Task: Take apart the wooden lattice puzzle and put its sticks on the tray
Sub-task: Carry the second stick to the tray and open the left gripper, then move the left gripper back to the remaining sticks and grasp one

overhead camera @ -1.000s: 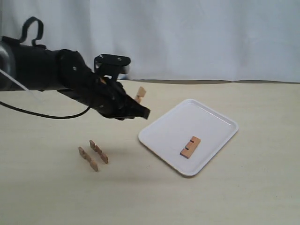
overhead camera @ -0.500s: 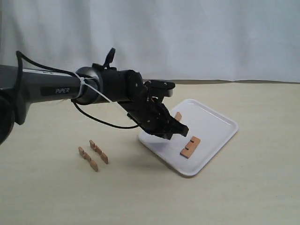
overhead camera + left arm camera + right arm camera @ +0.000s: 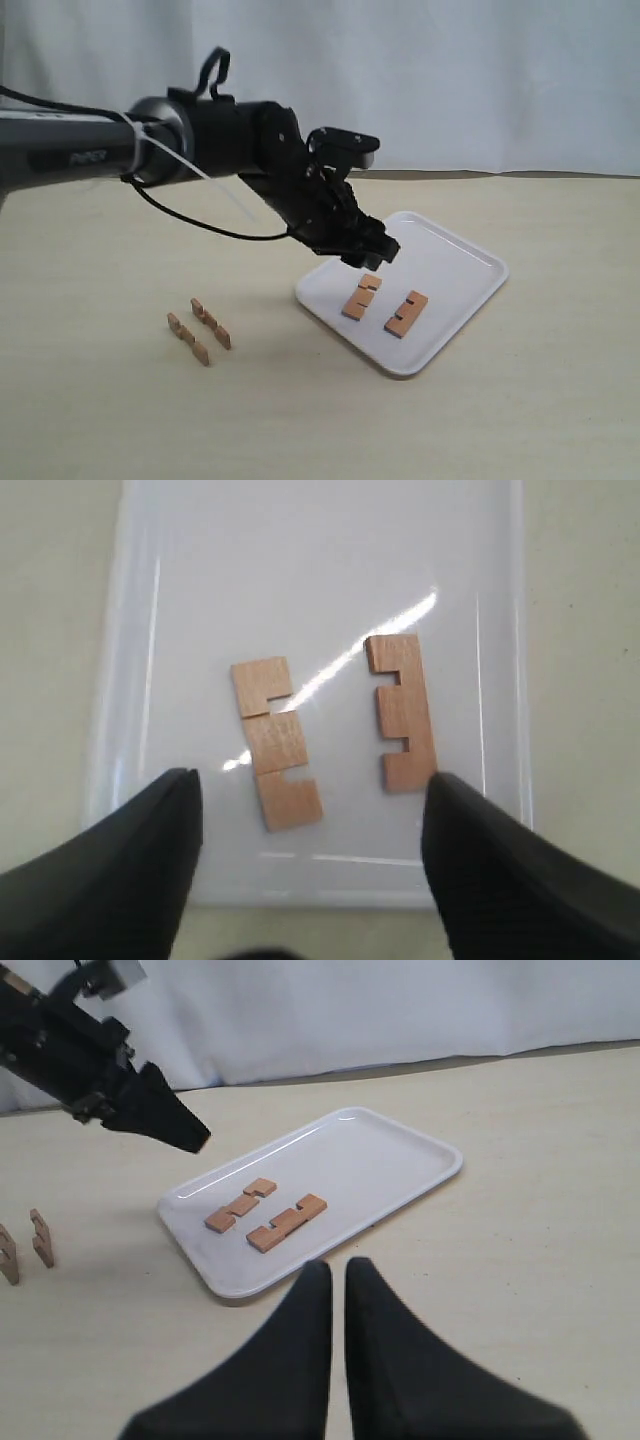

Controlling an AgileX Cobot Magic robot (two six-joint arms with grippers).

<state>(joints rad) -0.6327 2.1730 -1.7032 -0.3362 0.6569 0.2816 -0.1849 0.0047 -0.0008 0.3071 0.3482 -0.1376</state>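
The pale bench (image 3: 520, 420) carries the white tray (image 3: 450, 255), which lies skewed on the right half of the exterior view. The black left arm (image 3: 200, 145) reaches in over the tray's left part. The left gripper (image 3: 370, 252) hangs above the tray with its jaws spread wide and empty. The right gripper (image 3: 337, 1265) shows only in its own wrist view, jaws drawn almost together and holding nothing. Two sticks lie flat on the tray, side by side but apart: one stick (image 3: 361, 297) just below the left gripper, the other stick (image 3: 406, 314) beside it. Two more sticks (image 3: 188, 339) stand on edge on the bench, well left of the tray, parallel and close together.
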